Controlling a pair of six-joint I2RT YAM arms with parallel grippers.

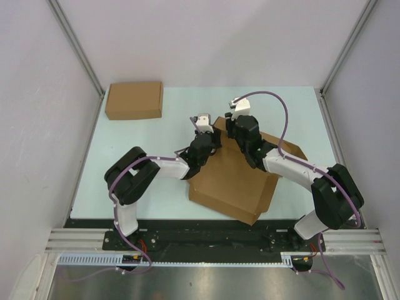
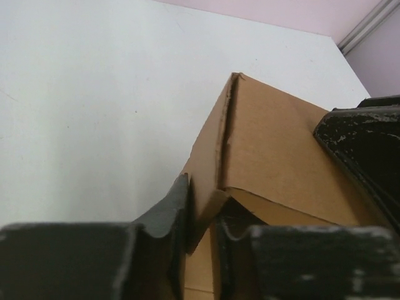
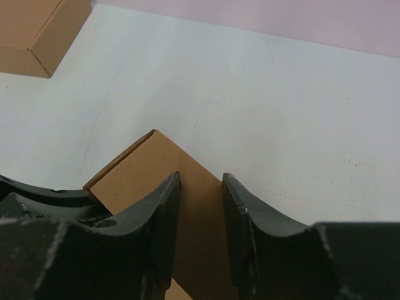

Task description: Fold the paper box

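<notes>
Status: paper box (image 1: 232, 181) lies mid-counter (image 1: 287, 112), between the two arms, part-folded, with one panel still splayed flat to the right. Both arms meet at its far corner. A ready-made cardboard box (image 1: 134, 100) sits well apart at the far left corner of the counter and plays no part.

Step in hand, by my judgement: raising and squaring the side wall at the far corner so its flap can be tucked in.

Recommended handling:
- Hold the wall close to the crease, not out at the free edge, or the board will bow instead of hinging.
- One arm should brace the corner while the other turns the wall, since the sheet sits loose on the counter and may slide.
- Keep the pinch light; the corner seam in the left wrist view already looks slightly crushed.

Left gripper (image 2: 200, 209): jaws narrow, one finger either side of the upright wall at the corner, both against the cardboard, so it appears clamped on the paper box.

Right gripper (image 3: 200, 187): jaws part-way in, straddling the adjoining wall just beside the same corner; cardboard fills the gap between them, which reads as a grip on the paper box.
</notes>
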